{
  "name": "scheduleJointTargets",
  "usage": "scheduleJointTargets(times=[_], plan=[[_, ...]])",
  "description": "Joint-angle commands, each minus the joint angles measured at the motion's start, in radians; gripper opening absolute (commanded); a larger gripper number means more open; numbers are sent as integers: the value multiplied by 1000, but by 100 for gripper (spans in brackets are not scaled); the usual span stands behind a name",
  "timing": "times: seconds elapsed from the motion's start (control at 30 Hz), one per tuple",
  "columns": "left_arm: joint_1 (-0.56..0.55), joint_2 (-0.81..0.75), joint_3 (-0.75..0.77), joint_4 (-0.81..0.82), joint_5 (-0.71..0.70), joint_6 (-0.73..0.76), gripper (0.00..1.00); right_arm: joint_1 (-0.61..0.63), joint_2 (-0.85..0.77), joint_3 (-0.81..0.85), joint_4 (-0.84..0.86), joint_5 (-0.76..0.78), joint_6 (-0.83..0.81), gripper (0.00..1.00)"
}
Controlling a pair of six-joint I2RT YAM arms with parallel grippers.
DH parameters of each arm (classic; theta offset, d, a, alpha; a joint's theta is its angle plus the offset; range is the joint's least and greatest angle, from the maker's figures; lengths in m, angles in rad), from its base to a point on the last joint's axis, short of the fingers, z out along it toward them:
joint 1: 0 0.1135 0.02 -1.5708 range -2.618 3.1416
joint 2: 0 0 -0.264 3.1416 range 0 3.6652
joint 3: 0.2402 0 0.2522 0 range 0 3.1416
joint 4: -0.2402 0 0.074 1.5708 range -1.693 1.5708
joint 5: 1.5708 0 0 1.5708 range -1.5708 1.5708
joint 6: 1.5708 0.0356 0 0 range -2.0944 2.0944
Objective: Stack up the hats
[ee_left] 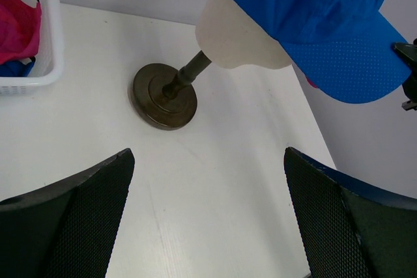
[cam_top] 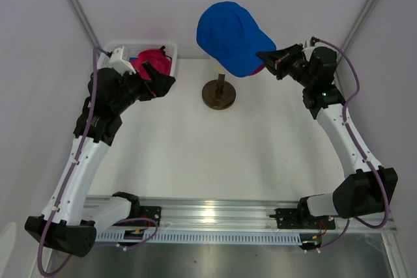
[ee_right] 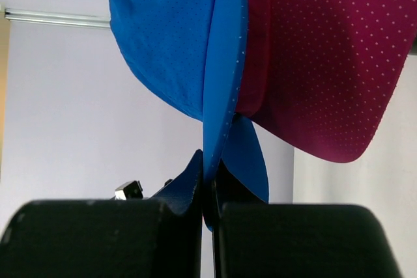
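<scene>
Blue cap (cam_top: 228,34) brim pinched between right jaws, atop mannequin head (ee_left: 234,37).

the white table (cam_top: 195,154) is viewed from above. the bright blue fabric cap (cam_top: 229,36) is shared by all views, closest from the right wrist.

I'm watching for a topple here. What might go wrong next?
1. The right end effector pinches the blue cap by its brim; a sideways pull might drag it off the mannequin head or tip the stand.
2. The magenta brim beneath is not pinched and might slip out of line.
</scene>
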Motion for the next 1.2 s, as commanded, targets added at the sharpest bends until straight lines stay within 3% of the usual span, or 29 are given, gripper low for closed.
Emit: scheduleJointTargets(times=[0.0, 0.3, 0.43, 0.57, 0.77, 1.17], plan=[[13, 13, 7, 38, 48, -28, 99, -25, -12, -63, 55, -16, -25, 0], [13, 10, 4, 22, 34, -16, 99, -44, 111, -31, 149, -137, 8, 0], [13, -1, 0, 10, 17, -5, 99, -48, 149, 55, 224, -275, 152, 0], [13, -2, -5, 16, 13, -5, 100, -51, 178, 251, 52, -312, 96, 0], [13, 7, -9, 22, 28, -13, 99, -81, 209, 189, 159, -369, 238, 0], [13, -15, -19, 21, 0, -13, 100, -168, 276, 264, 159, -506, 281, 0]])
